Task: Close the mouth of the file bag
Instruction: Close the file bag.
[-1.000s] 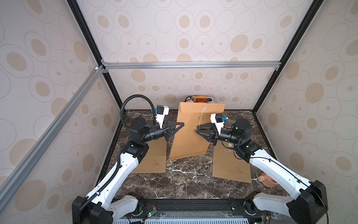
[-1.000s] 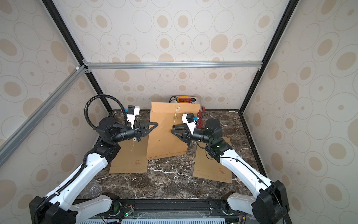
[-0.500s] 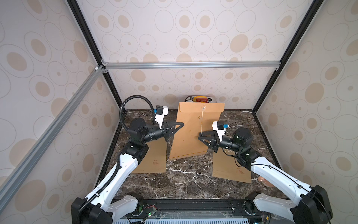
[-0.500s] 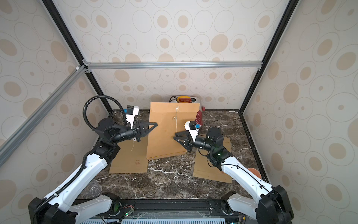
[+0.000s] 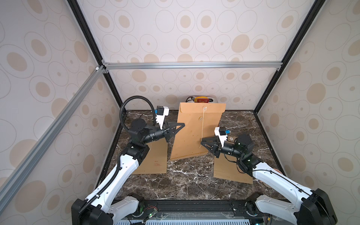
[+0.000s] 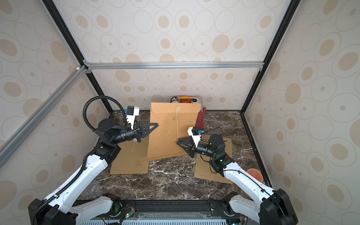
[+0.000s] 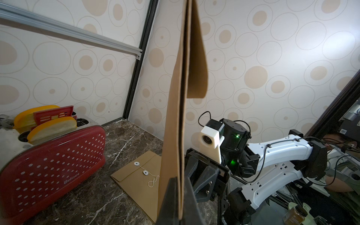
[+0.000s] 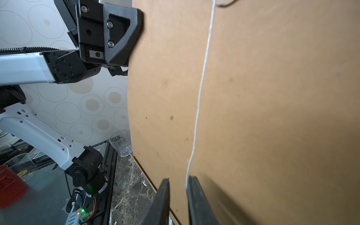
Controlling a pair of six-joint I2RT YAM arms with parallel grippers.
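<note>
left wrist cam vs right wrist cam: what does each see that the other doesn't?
Left wrist only: red toaster, a flat envelope lying on the table, the held file bag edge-on with its flap folded over. Right wrist only: the bag's face, its string running down to the right gripper, jaws slightly apart, and a clear cup. Both: the left gripper clamped on the bag's edge.

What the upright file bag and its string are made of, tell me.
The file bag looks like kraft paper or thin card: matte brown, with a folded flap and faint stains. Its string seems to be thin cotton twine: white, matte, curving softly.
</note>
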